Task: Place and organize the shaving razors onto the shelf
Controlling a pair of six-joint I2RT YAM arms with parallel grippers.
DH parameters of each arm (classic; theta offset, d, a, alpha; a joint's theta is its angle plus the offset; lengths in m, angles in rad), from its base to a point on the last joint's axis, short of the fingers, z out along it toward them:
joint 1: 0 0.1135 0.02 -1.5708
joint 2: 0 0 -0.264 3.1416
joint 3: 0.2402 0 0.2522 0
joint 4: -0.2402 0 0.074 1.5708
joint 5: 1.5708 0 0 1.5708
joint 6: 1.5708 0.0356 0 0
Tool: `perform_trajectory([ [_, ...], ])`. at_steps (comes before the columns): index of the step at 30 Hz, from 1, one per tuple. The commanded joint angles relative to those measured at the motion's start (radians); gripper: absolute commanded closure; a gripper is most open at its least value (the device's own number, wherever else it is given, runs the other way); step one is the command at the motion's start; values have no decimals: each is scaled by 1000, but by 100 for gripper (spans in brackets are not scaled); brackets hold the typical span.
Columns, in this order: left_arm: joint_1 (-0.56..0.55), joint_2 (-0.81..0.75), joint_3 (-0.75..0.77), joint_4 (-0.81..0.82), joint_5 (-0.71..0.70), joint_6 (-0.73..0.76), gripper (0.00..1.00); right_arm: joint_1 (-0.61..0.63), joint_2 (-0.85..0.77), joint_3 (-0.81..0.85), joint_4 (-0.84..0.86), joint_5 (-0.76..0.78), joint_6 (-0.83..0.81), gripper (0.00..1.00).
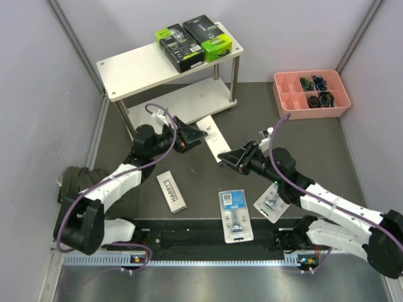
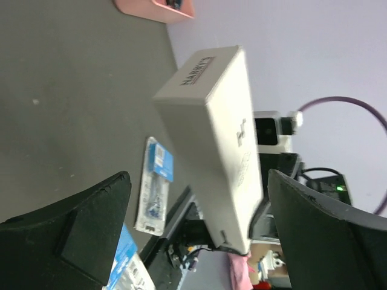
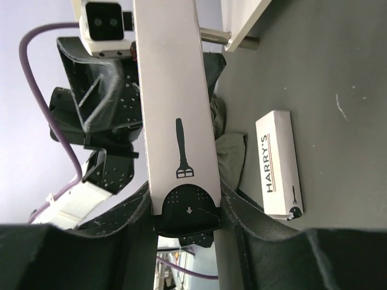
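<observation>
The right gripper (image 1: 230,156) was clenched on the near end of a white box (image 1: 211,133), which appeared to be held clear of the table. In the top view the box's long axis ran from that gripper up and left, with its free end pointing at the left gripper (image 1: 189,137) and, beyond it, the shelf (image 1: 126,70) in the upper left of the frame.

The left gripper was released, jaws spread wide, and faced that free end. In the left wrist view the box stood in the gap between the two fingers (image 2: 72,235) and, as far as could be seen, touched neither. This looked like a handover. The left arm was the nearer one to the shelf, so the next move turned on its jaws closing across the box's narrow thickness.

The black packs (image 1: 178,48) sat side by side at the right end of the top board. A second box (image 1: 171,190) lay flat at lower centre-left, and the blister packs (image 1: 235,214) lay at the bottom centre, near the right arm.
</observation>
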Motion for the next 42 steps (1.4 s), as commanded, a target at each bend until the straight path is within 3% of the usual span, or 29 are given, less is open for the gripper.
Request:
perform_trajectory([
  [1, -2, -90, 35, -230, -129, 149, 1, -25, -104, 91, -151, 53, -52, 90],
  [4, -2, -128, 27, -301, -203, 182, 1, -44, -135, 124, -243, 52, -78, 90],
  [10, -2, -154, -4, -384, -220, 218, 1, -53, -146, 253, -383, 43, -178, 90],
  [23, -2, -150, 4, -674, -237, 361, 1, -55, -20, 509, -465, -81, -324, 90],
  [30, -2, -200, 13, -783, -291, 425, 1, -55, 124, 650, -434, -151, -344, 90],
  [42, -2, -268, 47, -920, -387, 504, 1, -42, 471, 874, -201, -299, -230, 91],
])
